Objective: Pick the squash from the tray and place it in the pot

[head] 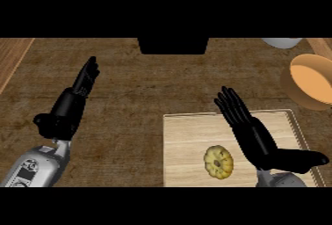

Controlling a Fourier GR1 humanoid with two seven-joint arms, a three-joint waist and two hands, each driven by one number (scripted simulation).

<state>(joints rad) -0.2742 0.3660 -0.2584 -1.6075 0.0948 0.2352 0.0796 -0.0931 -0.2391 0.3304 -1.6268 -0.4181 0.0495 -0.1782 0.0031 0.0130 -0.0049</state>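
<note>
A yellow ribbed squash (218,161) lies on the pale wooden tray (191,132) at the lower right of the head view. My right hand (251,132) hovers over the tray just right of the squash, fingers straight and open, thumb pointing right, not touching it. The orange pot (311,81) sits tilted at the right edge, beyond the tray's far right corner. My left hand (70,105) is at the left over the counter, open with fingers up, holding nothing.
A black object (173,45) sits at the counter's far edge in the middle. A white rounded object (282,42) shows at the top right. A lighter wooden strip (13,57) borders the counter at the left.
</note>
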